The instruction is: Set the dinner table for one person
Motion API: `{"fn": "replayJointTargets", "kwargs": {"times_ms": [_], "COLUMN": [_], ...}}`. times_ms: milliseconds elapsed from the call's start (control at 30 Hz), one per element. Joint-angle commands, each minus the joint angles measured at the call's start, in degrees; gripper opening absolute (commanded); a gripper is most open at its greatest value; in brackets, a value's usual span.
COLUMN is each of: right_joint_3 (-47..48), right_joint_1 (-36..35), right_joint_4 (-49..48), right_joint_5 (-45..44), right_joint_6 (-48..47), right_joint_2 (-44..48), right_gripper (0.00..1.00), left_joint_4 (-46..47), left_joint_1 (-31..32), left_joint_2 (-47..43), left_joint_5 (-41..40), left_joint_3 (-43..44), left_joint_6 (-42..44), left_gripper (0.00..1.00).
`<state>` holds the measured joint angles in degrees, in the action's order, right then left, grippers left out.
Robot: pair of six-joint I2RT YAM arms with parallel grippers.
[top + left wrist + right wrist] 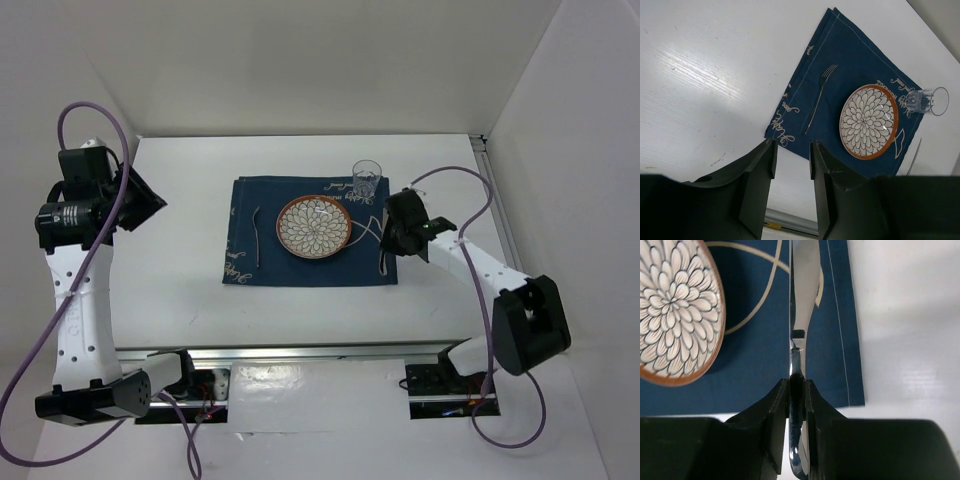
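The white dinner table (180, 300) carries a navy placemat (300, 270). On the mat are a flower-patterned plate (313, 227), a fork (257, 235) to its left and a clear glass (366, 178) at the far right corner. My right gripper (797, 390) is shut on the handle of a silver knife (805, 290). The knife's blade points away over the mat's right strip, beside the plate (675, 310). My left gripper (792, 150) is open and holds nothing, raised high over the table's left side, well apart from the mat (840, 60).
White walls close in the table at the back and on both sides. An aluminium rail (300, 352) runs along the near edge between the arm bases. Purple cables loop from both arms.
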<state>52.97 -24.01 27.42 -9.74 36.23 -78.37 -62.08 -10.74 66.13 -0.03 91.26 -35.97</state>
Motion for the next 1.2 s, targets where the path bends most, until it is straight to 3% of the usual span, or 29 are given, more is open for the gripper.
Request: {"fn": "replayJointTargets", "kwargs": {"times_ms": [0,667,700,733,800,833,933,1067,1167], "right_joint_3": [2.83,12.42,13.12,13.12,13.12,13.12,13.65,14.71,17.42], "right_joint_1": [1.42,4.15,4.15,4.15,4.15,4.15,3.62,3.62,3.62], "right_joint_4": [-8.42,-15.29,-15.29,-15.29,-15.29,-15.29,-13.28,-9.06,-3.35], "right_joint_5": [3.49,7.28,7.28,8.06,8.86,8.86,8.34,5.52,1.40], "right_joint_6": [-3.70,-8.45,-8.45,-9.06,-9.07,-9.07,-9.07,-9.07,-9.07], "right_joint_2": [-4.05,-23.40,-24.45,-24.46,-25.17,-25.17,-24.64,-18.94,-11.91], "right_gripper": [0.00,0.01,0.04,0.22,0.45,0.64,0.79,0.82,0.99], "left_joint_4": [2.06,2.06,2.06,2.58,2.58,2.58,3.11,3.11,3.64], "left_joint_1": [-0.24,-0.24,-0.24,-0.24,-0.24,-0.24,-0.24,-0.24,-0.24], "left_joint_2": [-1.26,-0.74,-0.22,-0.21,-0.21,-0.21,-0.21,-0.21,-0.21], "left_joint_5": [1.00,0.47,0.47,0.47,0.47,0.47,0.47,1.70,2.23], "left_joint_3": [0.14,0.14,-0.47,-0.47,-1.08,-1.09,-1.62,-1.62,-2.14], "left_joint_6": [1.42,1.95,1.95,1.95,1.95,1.95,1.95,2.48,3.01], "left_gripper": [0.49,0.49,0.49,0.49,0.49,0.49,0.49,0.49,0.49]}}
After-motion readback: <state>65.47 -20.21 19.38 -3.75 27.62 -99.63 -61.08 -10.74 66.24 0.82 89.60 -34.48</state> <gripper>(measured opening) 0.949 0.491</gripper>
